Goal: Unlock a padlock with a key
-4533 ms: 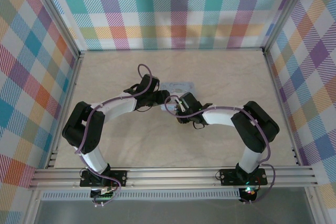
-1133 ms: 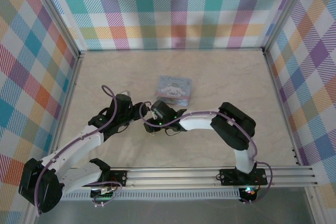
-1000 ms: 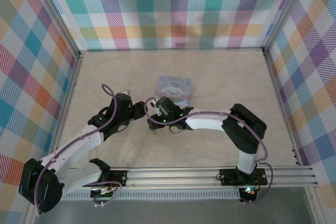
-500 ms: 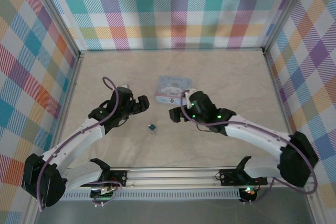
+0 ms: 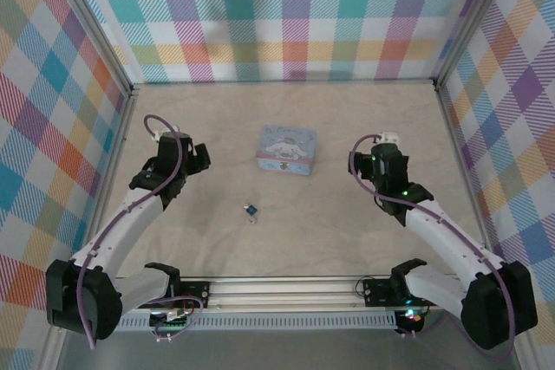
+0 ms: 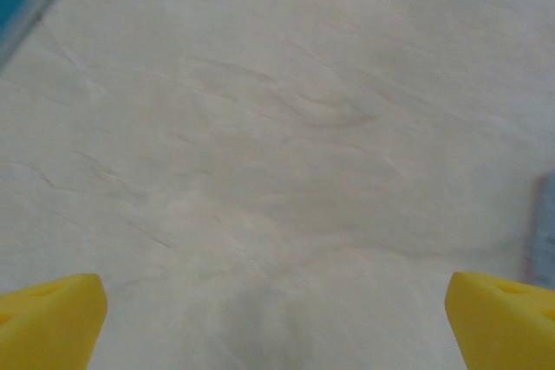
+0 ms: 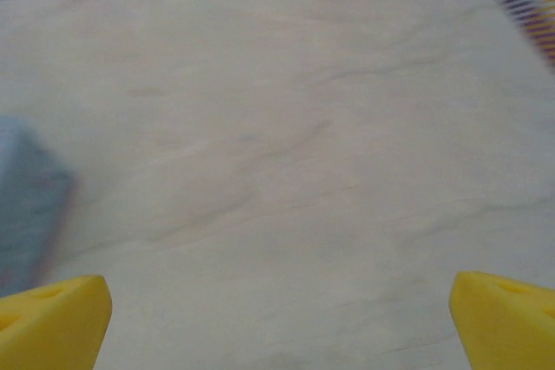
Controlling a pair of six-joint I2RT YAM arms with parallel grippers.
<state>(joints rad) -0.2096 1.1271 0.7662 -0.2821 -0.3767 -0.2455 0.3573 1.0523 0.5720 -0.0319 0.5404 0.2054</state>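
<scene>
The padlock [image 5: 251,210] lies alone on the table's middle, a tiny bluish-black body with a small silvery bit at its near end. I cannot pick out the key as a separate piece at this size. My left gripper [image 5: 192,157] hangs to the padlock's left and farther back. In the left wrist view this gripper [image 6: 277,327] is open, with bare table between its yellow fingertips [image 6: 52,318]. My right gripper [image 5: 373,159] sits far to the padlock's right. In the right wrist view it [image 7: 277,322] stands wide open over bare table.
A light-blue tin [image 5: 288,150] with a white cartoon dog stands behind the padlock. The tin's edge [image 6: 545,231] shows at the right of the left wrist view, and the tin [image 7: 26,201] is blurred at the left of the right wrist view. Plaid walls [image 5: 286,15] enclose the table.
Both grippers were together at the centre. They have drawn apart, left arm to the left and right arm to the right, and the padlock now lies free on the table.
</scene>
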